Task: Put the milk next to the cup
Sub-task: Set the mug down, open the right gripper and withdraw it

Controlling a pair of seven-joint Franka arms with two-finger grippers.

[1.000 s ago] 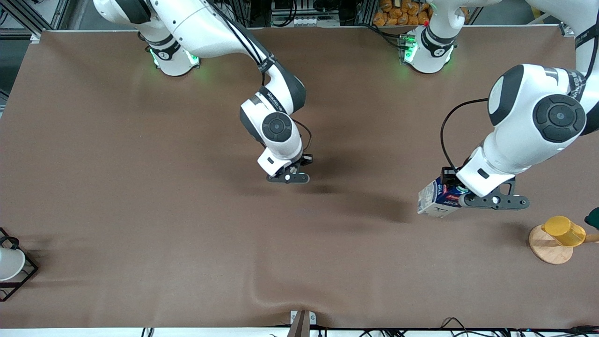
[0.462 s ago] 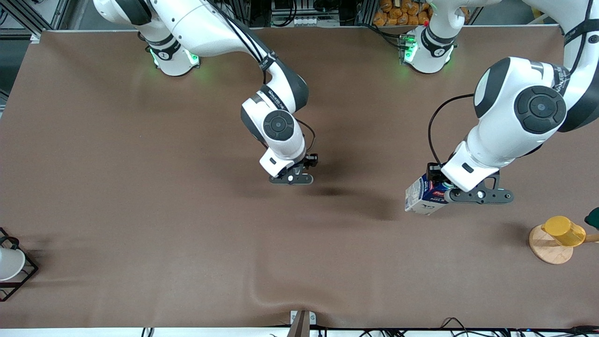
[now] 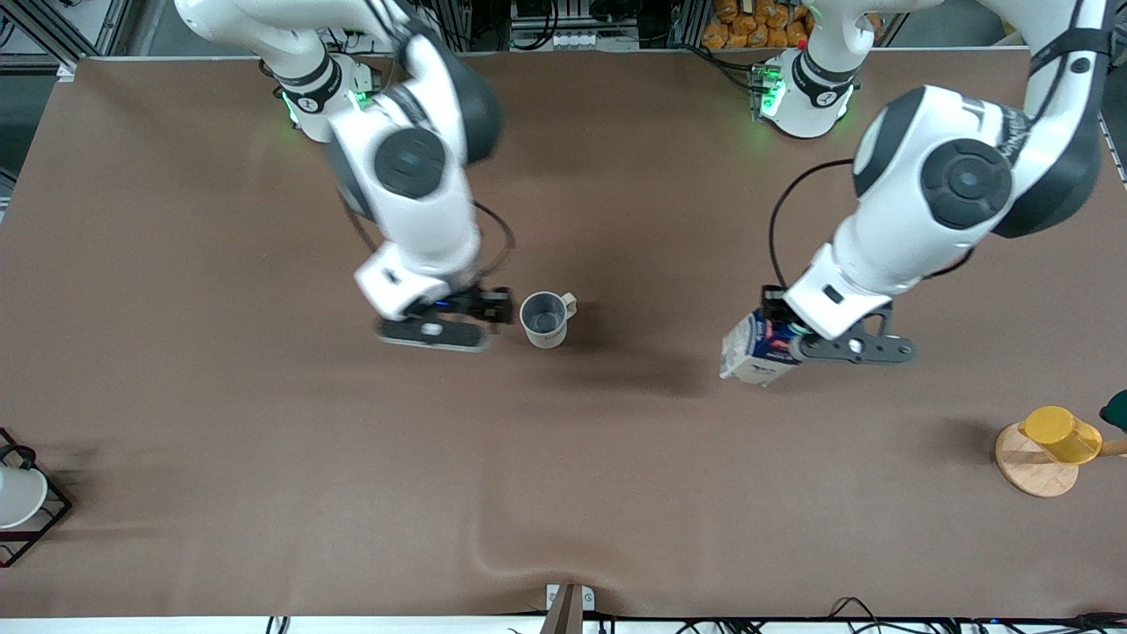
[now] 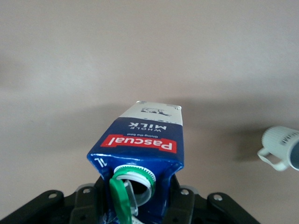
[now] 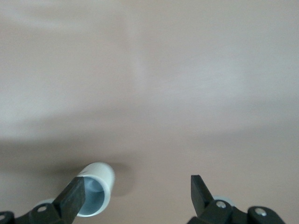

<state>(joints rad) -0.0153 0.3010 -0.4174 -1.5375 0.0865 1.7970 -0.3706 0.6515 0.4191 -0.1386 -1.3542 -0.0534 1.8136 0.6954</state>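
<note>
The milk (image 3: 754, 350), a dark-blue carton with a red band and a green cap flipped open, hangs tilted above the table in my left gripper (image 3: 797, 345), which is shut on its top. In the left wrist view the milk (image 4: 142, 140) fills the middle, my left gripper (image 4: 140, 207) clamps it, and the cup (image 4: 281, 149) shows at the edge. The cream-white cup (image 3: 546, 319) stands upright mid-table, toward the right arm's end from the milk. My right gripper (image 3: 438, 329) is open and empty, above the table beside the cup. In the right wrist view the cup (image 5: 97, 192) shows by one finger of my right gripper (image 5: 135, 196).
A yellow cup (image 3: 1061, 433) hangs on a wooden mug stand at the left arm's end. A white cup in a black wire frame (image 3: 19, 495) stands at the right arm's end. The brown cloth (image 3: 264, 440) has a wrinkle near the front edge.
My right gripper has opened, lifted and pulled away toward the right arm's end, uncovering the cup. My left gripper has carried the milk toward the cup.
</note>
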